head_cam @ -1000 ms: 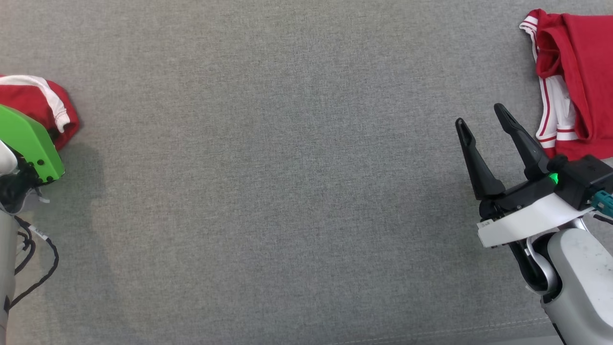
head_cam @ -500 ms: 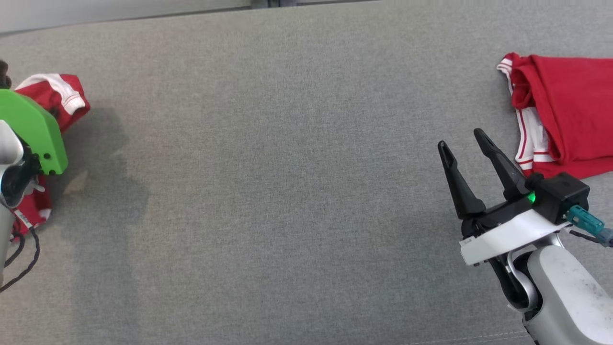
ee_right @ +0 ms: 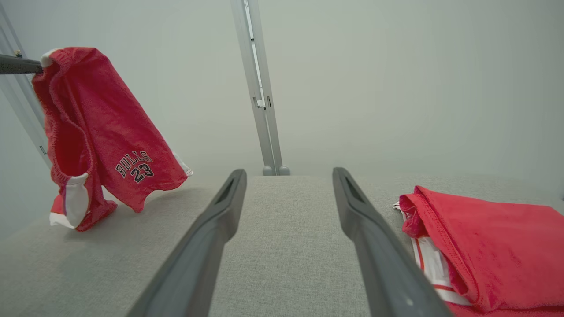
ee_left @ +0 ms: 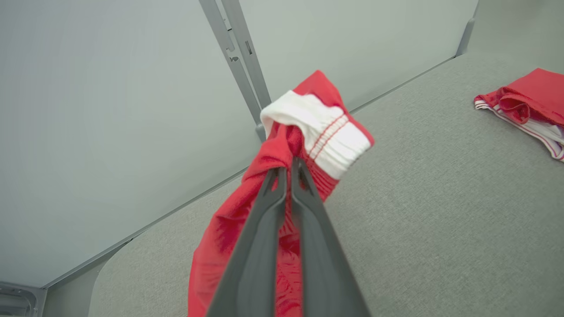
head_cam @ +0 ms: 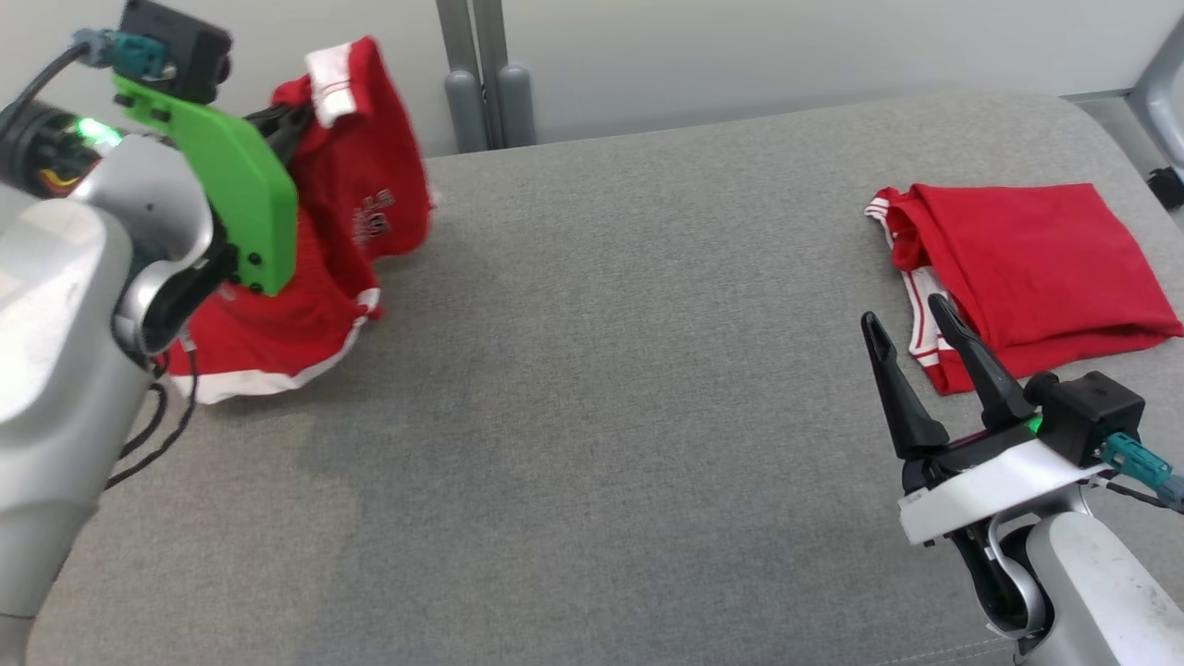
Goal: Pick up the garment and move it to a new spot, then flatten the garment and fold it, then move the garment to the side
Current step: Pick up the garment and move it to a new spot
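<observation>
The left gripper (ee_left: pixel 288 166) is clamped tight on the white waistband (ee_left: pixel 317 127) of the red shorts (head_cam: pixel 356 208). They hang beneath its fingertips with their long axis near vertical, and the lower hem seems to touch the grey cushion (head_cam: pixel 601 388). Bare cushion lies toward the right gripper (head_cam: pixel 903 313), whose fingers stand apart and empty, well apart from the shorts and just beside a folded red garment (head_cam: pixel 1036 250). Carrying the shorts to that bare stretch looks like the left arm's job.
</observation>
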Robot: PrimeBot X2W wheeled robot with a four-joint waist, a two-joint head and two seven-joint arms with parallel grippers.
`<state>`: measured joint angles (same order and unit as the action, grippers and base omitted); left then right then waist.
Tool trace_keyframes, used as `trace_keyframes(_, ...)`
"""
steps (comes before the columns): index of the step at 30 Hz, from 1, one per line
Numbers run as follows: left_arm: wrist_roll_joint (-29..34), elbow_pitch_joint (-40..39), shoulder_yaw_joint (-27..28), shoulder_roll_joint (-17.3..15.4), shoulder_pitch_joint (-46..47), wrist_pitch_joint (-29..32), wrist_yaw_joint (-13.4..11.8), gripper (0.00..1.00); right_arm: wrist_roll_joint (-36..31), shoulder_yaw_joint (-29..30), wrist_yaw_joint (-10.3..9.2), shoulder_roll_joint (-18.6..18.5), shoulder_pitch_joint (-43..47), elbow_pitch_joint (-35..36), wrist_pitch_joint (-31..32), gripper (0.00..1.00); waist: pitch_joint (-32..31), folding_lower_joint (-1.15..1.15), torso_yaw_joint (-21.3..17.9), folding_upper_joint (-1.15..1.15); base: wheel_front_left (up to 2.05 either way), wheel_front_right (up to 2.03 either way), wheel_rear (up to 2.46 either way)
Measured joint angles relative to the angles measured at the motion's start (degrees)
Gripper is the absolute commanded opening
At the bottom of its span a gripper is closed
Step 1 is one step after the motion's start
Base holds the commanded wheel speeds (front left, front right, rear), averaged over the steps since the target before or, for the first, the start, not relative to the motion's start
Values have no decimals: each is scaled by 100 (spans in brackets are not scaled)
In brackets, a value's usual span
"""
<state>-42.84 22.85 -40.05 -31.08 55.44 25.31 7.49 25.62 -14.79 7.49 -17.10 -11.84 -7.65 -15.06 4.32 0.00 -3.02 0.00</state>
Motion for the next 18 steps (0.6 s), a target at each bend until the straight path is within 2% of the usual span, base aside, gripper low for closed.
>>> trace_keyframes(5, -247, -773, -69, 398, 60, -23, 0, 0, -11, 213, 0, -98, 69, 42, 0, 100, -131, 0, -252, 0, 0, 0, 0)
trace_keyframes(9, -359, -1216, -41, 563, 33, -126, -82, 0, -12, 337, 0, -176, 73, 75, 0, 100, -98, 0, -336, 0, 0, 0, 0)
trace_keyframes(14, -399, -1316, -193, 412, -798, -290, -172, 0, -18, 388, -1, -160, 133, 80, 0, 100, -21, 0, -370, 0, 0, 0, 0)
trace_keyframes(18, -453, -961, -486, 127, -1847, -447, -163, 0, 27, 336, 0, -132, 232, 4, 0, 100, -45, 0, -396, 0, 0, 0, 0)
